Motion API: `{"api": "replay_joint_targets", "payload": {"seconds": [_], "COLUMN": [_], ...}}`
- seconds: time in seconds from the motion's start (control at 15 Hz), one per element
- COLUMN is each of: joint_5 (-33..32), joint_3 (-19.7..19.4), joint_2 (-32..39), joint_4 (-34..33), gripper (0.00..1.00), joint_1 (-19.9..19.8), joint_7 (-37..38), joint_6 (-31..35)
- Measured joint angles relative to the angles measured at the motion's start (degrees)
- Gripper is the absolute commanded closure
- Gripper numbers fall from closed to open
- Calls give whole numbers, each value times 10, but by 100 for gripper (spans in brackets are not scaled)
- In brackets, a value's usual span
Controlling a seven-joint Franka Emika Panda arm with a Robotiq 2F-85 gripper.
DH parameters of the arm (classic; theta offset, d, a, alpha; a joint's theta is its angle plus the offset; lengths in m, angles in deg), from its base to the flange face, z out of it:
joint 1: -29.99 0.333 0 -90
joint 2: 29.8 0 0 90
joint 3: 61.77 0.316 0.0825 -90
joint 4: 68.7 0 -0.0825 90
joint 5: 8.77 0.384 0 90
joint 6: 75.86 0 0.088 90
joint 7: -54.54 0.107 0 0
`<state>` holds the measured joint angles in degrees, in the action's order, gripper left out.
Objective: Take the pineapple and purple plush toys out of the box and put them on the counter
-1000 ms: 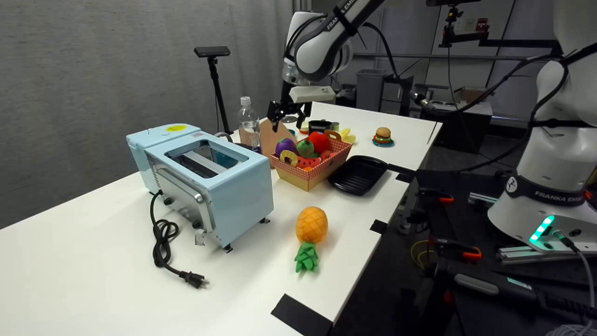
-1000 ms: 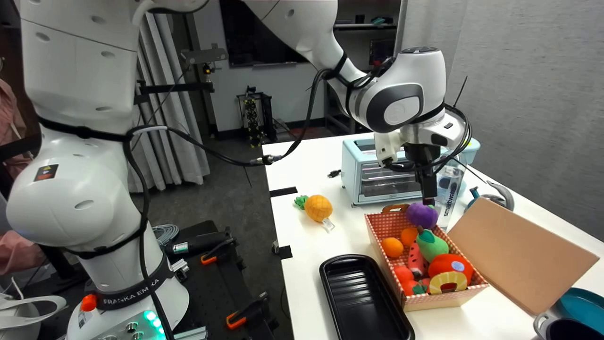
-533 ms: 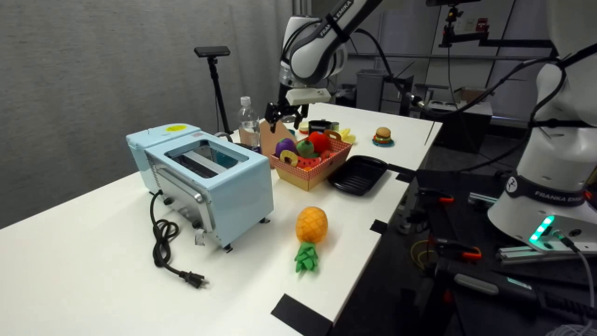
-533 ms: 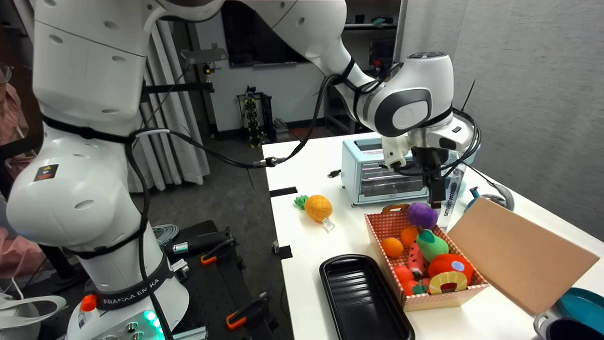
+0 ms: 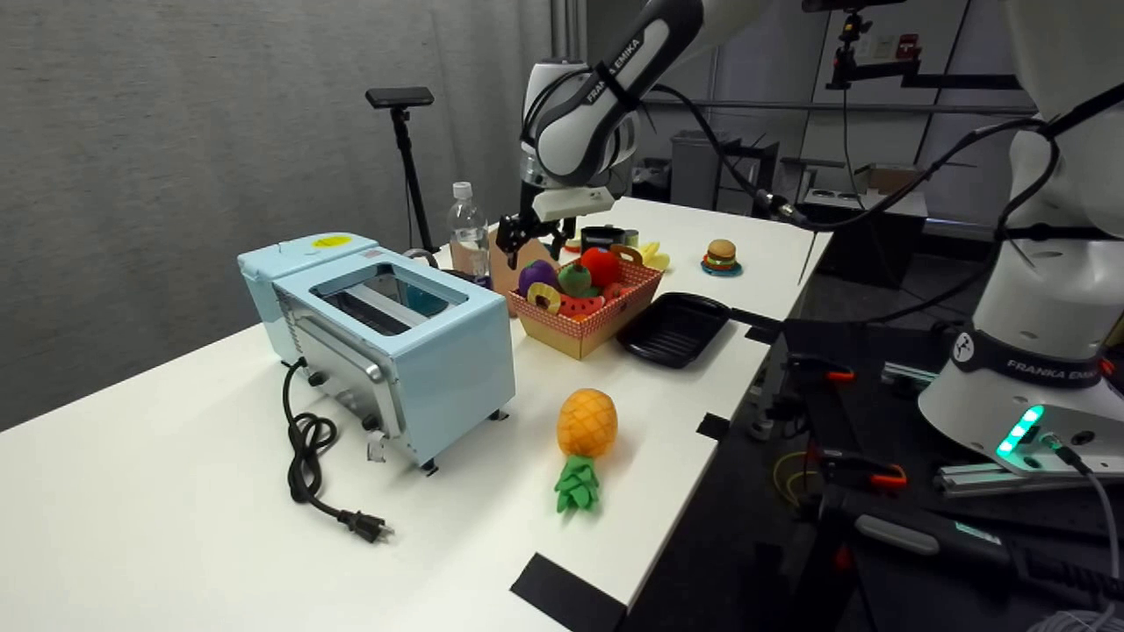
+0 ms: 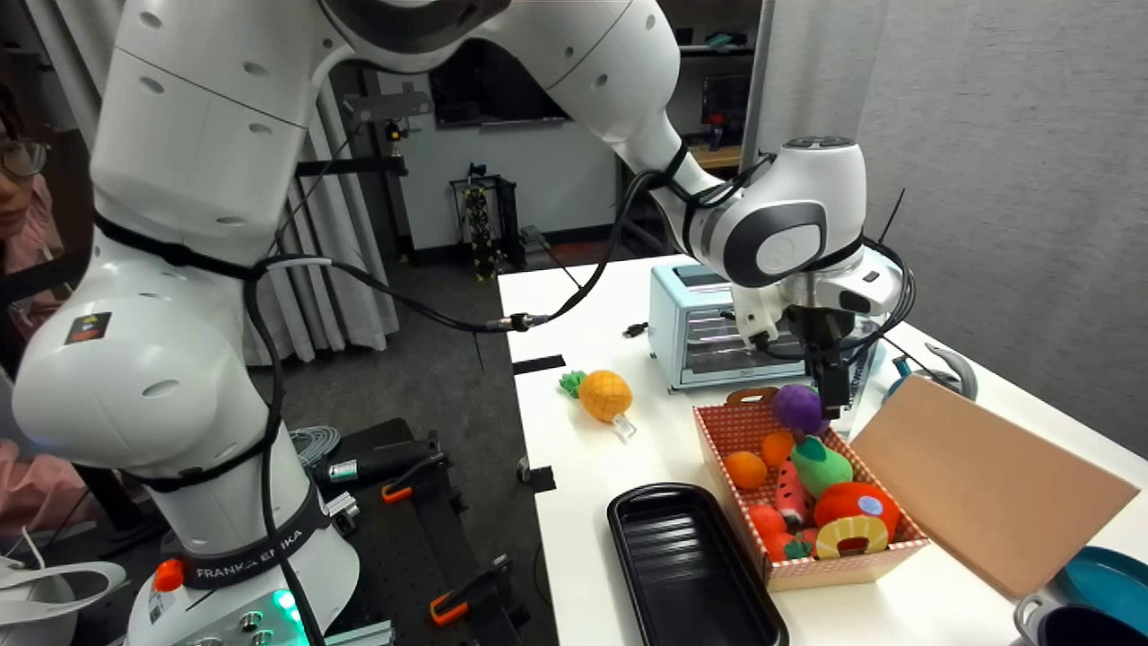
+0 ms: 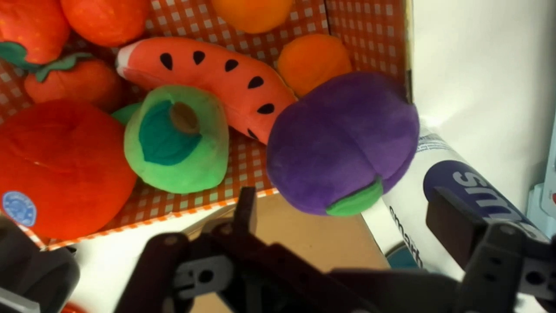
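The pineapple toy (image 5: 587, 426) lies on the white counter, outside the box, and also shows in an exterior view (image 6: 605, 396). The purple plush toy (image 6: 798, 409) sits at one end of the red-checked box (image 6: 834, 574), resting high at the rim. In the wrist view the purple toy (image 7: 339, 139) has a green leaf and lies just ahead of the gap between the fingers. My gripper (image 7: 349, 215) is open with its jaws wide apart and nothing between them. In both exterior views the gripper (image 5: 536, 250) points down, just above and beside the purple toy.
The box also holds a green pear (image 7: 176, 139), a watermelon slice (image 7: 208, 71), red and orange toys and a yellow ring (image 6: 850, 536). Close by stand a water bottle (image 5: 470, 237), a tan board (image 6: 987, 475), a black tray (image 6: 682, 556) and a blue toaster oven (image 5: 448, 351).
My open gripper has come down towards the purple toy and shifted slightly towards the bottle and board side. The toys and box have not moved.
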<state>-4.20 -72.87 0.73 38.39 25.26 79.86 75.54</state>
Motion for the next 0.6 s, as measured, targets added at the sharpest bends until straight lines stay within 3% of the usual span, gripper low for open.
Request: {"api": "replay_joint_targets", "payload": {"seconds": [0.07,0.13,0.6], "joint_5": [0,0,0], "joint_3": [0,-1,-6], "joint_2": [6,11,32], "joint_4": [-3,-6,-18], "gripper": [25,26,78], "joint_1": [0,0,3], "joint_7": [0,0,0], "joint_6": [0,0,-4]}}
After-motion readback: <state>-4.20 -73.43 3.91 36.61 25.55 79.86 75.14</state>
